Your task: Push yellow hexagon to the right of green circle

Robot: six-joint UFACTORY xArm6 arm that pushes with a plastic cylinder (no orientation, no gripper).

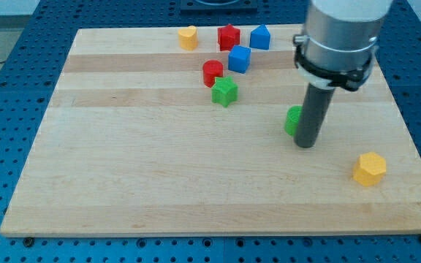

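The yellow hexagon (pixel 370 169) lies near the board's lower right. The green circle (pixel 292 120) sits up and to the left of it, partly hidden behind my rod. My tip (pixel 306 145) rests on the board just right of and below the green circle, touching or nearly touching it. The hexagon is well to the right of and below my tip, apart from it.
A wooden board (pixel 159 183) carries the other blocks at the view's top: a yellow block (pixel 188 37), a red star (pixel 229 36), a blue block (pixel 260 36), a blue cube (pixel 239 59), a red circle (pixel 213 72) and a green star (pixel 224 91).
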